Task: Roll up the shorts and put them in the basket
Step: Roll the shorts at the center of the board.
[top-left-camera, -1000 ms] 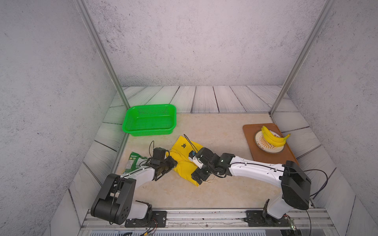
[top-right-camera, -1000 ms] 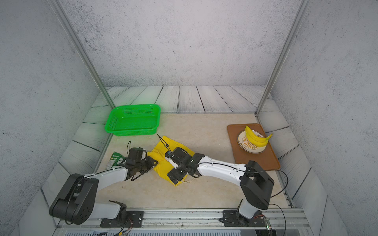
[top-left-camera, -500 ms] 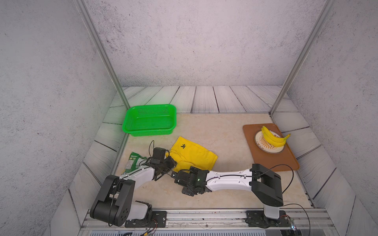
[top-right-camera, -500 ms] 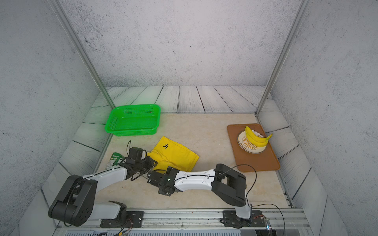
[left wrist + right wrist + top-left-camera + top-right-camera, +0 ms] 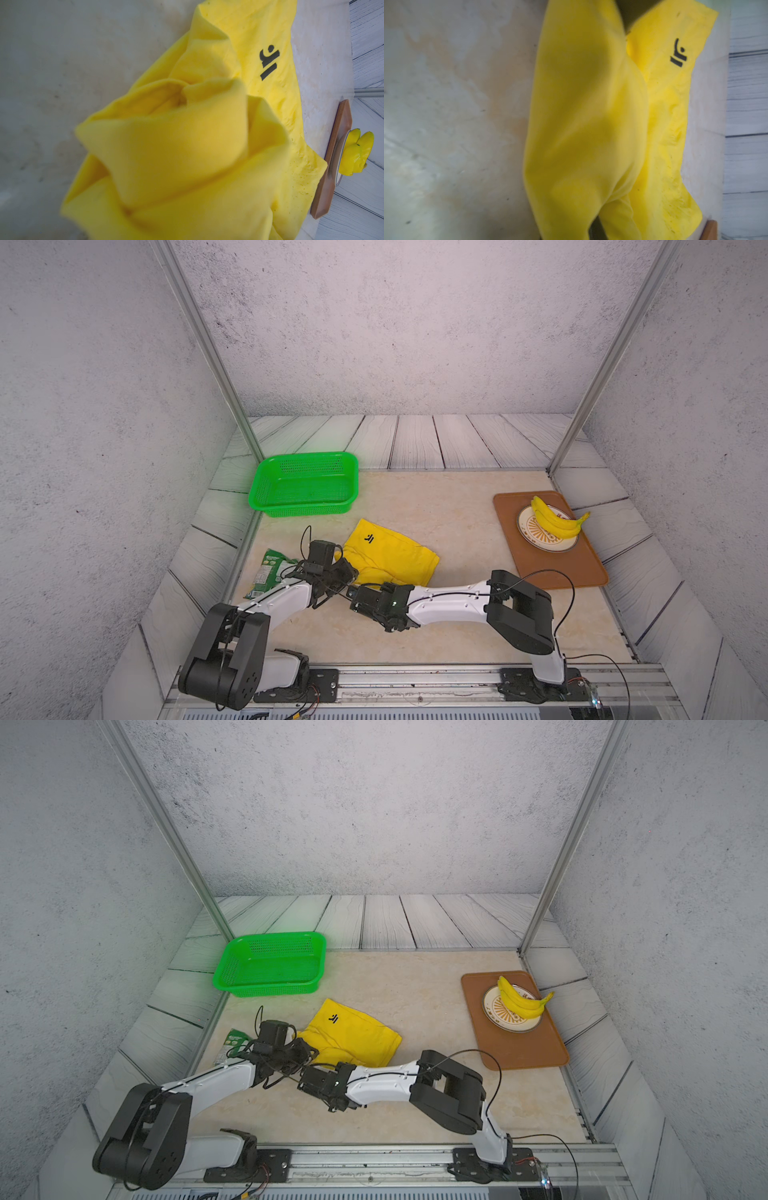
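Observation:
The yellow shorts (image 5: pixel 390 558) lie mostly flat in the middle of the table, black logo up, in both top views (image 5: pixel 353 1036). My left gripper (image 5: pixel 347 574) sits at their near left corner. In the left wrist view bunched yellow fabric (image 5: pixel 187 145) rises right up to the jaws and hides them. My right gripper (image 5: pixel 356 597) is at the near edge, close beside the left one. A raised fold of the shorts (image 5: pixel 583 124) covers its jaws in the right wrist view, and only a dark finger (image 5: pixel 596 230) peeks out under the cloth.
A green basket (image 5: pixel 307 457) stands behind the shorts. A green snack packet (image 5: pixel 270 570) lies left of my left arm. At the right a brown tray (image 5: pixel 557 572) carries a plate (image 5: pixel 528 537) with bananas (image 5: pixel 555 520). Metal posts frame the back corners.
My right arm drew back off the shorts to their near edge, and its jaws went from wide open to closed there. The shorts now lie spread out flatter. The left arm barely moved.

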Action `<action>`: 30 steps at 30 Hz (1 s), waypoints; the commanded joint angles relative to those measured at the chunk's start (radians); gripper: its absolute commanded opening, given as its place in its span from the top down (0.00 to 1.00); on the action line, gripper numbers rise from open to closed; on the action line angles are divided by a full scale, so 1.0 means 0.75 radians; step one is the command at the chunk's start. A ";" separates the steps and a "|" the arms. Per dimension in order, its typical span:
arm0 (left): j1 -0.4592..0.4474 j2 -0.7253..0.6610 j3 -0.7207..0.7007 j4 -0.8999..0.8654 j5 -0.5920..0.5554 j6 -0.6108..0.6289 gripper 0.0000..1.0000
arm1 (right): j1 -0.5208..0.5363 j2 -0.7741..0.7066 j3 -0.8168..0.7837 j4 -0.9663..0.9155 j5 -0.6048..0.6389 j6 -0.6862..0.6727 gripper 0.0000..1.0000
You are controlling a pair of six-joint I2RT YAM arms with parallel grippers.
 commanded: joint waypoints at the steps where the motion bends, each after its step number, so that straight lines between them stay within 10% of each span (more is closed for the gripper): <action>1: 0.006 -0.043 0.033 -0.129 0.010 0.021 0.48 | -0.054 -0.030 -0.012 -0.056 -0.250 0.079 0.97; 5: 0.016 -0.124 0.072 -0.218 -0.028 0.019 0.18 | -0.126 -0.092 -0.052 -0.049 -0.593 0.180 0.99; 16: 0.025 -0.489 0.032 -0.371 -0.170 0.023 0.12 | -0.462 -0.213 -0.306 0.389 -1.536 0.582 0.99; 30: 0.016 -0.033 0.029 0.058 -0.028 0.031 0.06 | -0.678 -0.002 -0.428 0.740 -1.867 0.829 0.95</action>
